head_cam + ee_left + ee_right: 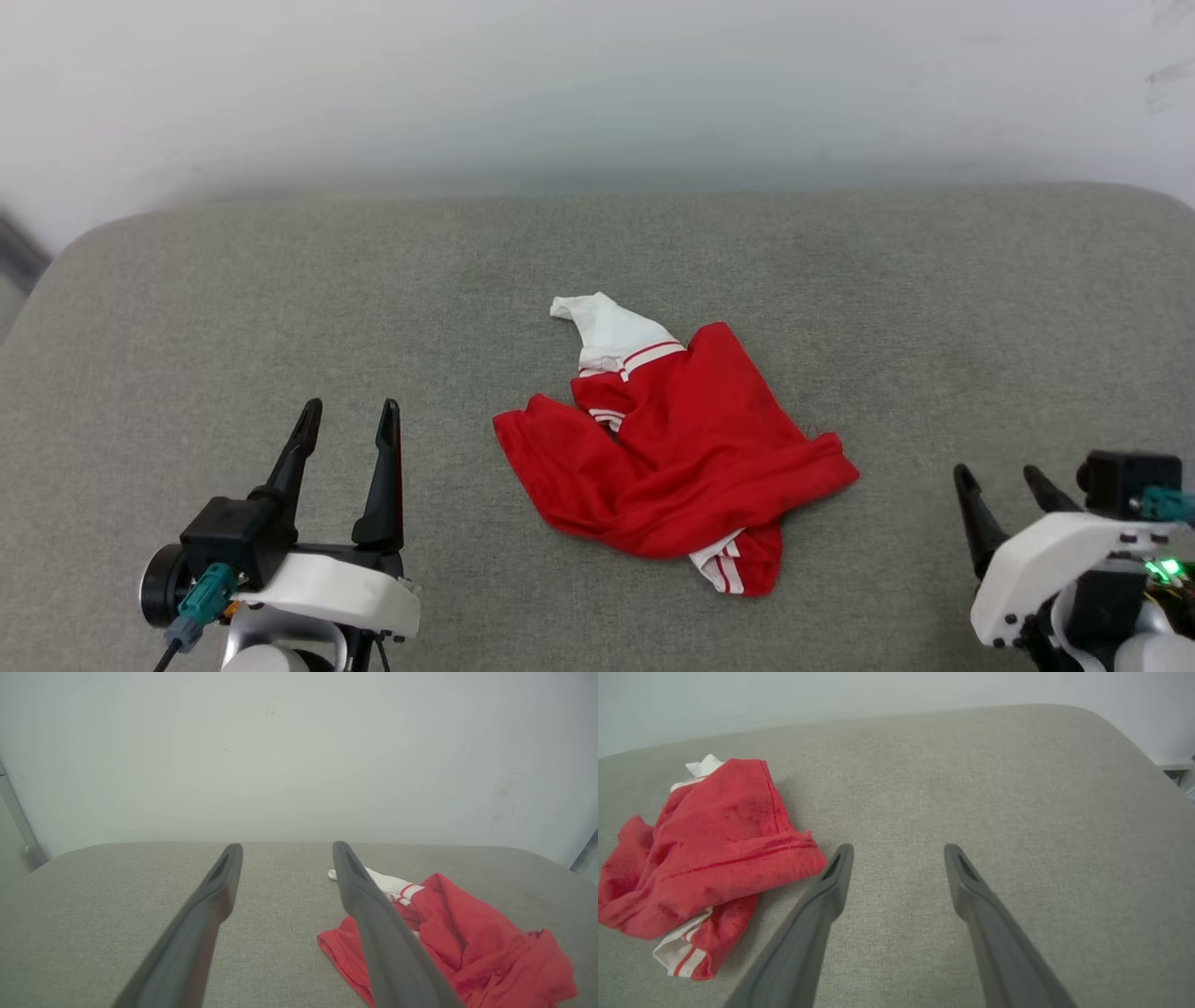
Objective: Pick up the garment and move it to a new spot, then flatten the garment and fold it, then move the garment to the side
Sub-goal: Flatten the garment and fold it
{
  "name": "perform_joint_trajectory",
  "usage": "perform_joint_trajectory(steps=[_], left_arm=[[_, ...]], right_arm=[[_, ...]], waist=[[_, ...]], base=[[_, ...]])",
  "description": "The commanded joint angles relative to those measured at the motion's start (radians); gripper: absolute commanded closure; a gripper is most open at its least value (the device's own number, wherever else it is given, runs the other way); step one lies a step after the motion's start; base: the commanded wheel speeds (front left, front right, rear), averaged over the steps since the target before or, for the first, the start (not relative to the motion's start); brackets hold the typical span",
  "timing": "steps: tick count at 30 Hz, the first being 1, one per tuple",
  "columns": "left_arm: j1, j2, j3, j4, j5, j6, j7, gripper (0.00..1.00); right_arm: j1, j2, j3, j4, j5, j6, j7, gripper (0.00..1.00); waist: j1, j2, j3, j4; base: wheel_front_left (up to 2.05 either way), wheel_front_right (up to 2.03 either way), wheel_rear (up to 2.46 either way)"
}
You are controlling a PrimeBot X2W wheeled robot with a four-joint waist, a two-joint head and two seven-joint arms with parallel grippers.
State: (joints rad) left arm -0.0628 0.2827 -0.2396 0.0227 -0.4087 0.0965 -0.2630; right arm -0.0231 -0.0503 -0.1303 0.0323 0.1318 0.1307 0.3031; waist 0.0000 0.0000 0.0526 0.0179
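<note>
Both grippers, left [347, 418] and right [1001, 487], stand spread and empty beside the crumpled garment [667, 448] mid-cushion [280, 280]. Best pinch a raised red fold, then lift clear before moving it.

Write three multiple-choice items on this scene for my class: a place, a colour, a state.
1. Where is the garment? A. on the grey cushion B. on the floor C. in a basket
2. Its colours? A. blue and yellow B. red and white C. black
3. The left gripper and right gripper are: A. both shut B. both open, empty C. gripping cloth
Answers: A, it lies crumpled on the cushion; B, red body, white sleeve; B, jaws stand apart, clear of cloth.
</note>
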Motion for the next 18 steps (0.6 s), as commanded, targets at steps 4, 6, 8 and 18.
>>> perform_joint_trajectory(steps=[4,6,8,18], left_arm=[[-0.027,-0.021,0.017,-0.008,0.011,-0.018,-0.002,0.0],[-0.034,-0.03,0.027,-0.008,0.019,-0.03,-0.002,0.0],[-0.044,-0.043,0.035,-0.007,0.025,-0.041,-0.002,0.0],[-0.092,-0.104,0.073,0.018,0.067,-0.105,-0.002,0.0]], right_arm=[[-0.101,-0.014,0.049,0.044,0.011,0.0,0.177,0.0],[-0.142,-0.04,0.094,0.062,0.025,0.0,0.256,0.0],[-0.182,-0.061,0.145,0.08,0.05,0.0,0.326,0.0],[-0.31,-0.134,0.283,0.252,0.146,0.0,0.485,0.0]], waist=[[0.0,0.0,0.063,0.044],[0.0,0.0,0.083,0.055],[0.0,0.0,0.102,0.066],[0.0,0.0,0.179,0.104]], base=[[0.0,0.0,0.0],[0.0,0.0,0.0],[0.0,0.0,0.0],[0.0,0.0,0.0]])
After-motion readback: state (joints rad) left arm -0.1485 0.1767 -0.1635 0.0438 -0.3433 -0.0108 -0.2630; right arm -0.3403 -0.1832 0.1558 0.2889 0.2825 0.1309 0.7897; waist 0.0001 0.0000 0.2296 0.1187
